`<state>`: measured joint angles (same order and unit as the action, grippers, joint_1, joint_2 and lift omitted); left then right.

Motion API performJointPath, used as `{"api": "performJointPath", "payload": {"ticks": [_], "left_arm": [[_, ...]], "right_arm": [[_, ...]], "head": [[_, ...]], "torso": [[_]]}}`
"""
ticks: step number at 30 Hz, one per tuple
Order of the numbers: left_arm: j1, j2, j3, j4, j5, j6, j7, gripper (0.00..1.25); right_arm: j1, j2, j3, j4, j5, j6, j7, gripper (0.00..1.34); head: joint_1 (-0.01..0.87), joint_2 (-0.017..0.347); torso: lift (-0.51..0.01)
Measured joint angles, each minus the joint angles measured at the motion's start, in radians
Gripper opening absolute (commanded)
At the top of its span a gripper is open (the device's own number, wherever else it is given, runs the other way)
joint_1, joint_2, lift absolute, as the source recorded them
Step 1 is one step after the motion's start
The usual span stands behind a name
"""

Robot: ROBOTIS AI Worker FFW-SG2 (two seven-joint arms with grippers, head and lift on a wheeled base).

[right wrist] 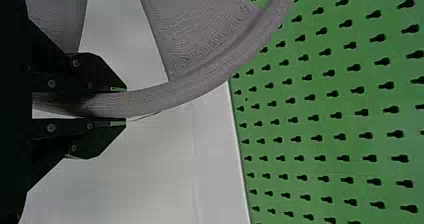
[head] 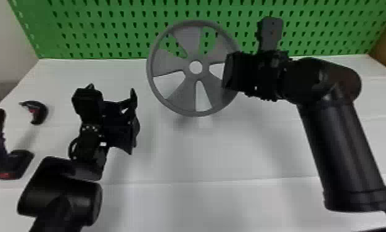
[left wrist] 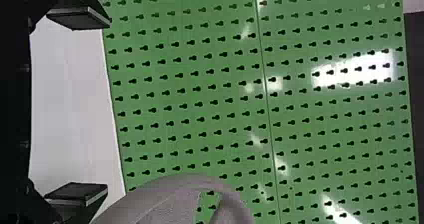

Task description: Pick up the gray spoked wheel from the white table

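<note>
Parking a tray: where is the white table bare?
The table is bare in front, between left arm and right arm. Crowded: left edge, with dark tools; rear middle, where the right gripper holds the wheel.

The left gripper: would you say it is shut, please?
No, the left gripper stands open, its two fingers far apart.

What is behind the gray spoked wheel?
Behind the wheel, green pegboard shows between its upper spokes, white table between the lower ones; what spokes and rim cover is hidden.
</note>
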<state>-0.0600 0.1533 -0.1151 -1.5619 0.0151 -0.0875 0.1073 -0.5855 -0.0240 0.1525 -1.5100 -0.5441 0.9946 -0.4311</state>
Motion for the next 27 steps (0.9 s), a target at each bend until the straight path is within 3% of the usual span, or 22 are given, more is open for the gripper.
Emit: {"api": "performJointPath", "payload": {"ticks": [7, 16, 21, 27], "left_arm": [[-0.003, -0.001, -0.004, -0.012, 0.009, 0.0, 0.006, 1.12], [-0.004, -0.002, -0.012, -0.02, 0.023, 0.0, 0.024, 1.12], [-0.006, -0.003, -0.02, -0.021, 0.041, 0.002, 0.038, 1.12], [-0.007, -0.003, -0.028, -0.022, 0.063, 0.016, 0.046, 1.12]], "right_arm": [[0.091, 0.006, -0.012, -0.048, 0.124, -0.162, 0.125, 0.26], [0.19, 0.007, -0.042, -0.053, 0.231, -0.414, 0.27, 0.26], [0.244, 0.005, -0.055, -0.053, 0.268, -0.537, 0.317, 0.26], [0.319, 0.012, -0.069, -0.049, 0.32, -0.721, 0.322, 0.26]], "head": [[0.769, 0.04], [0.769, 0.04], [0.769, 0.04], [0.769, 0.04]], "torso": [[-0.106], [-0.106], [-0.106], [-0.106]]}}
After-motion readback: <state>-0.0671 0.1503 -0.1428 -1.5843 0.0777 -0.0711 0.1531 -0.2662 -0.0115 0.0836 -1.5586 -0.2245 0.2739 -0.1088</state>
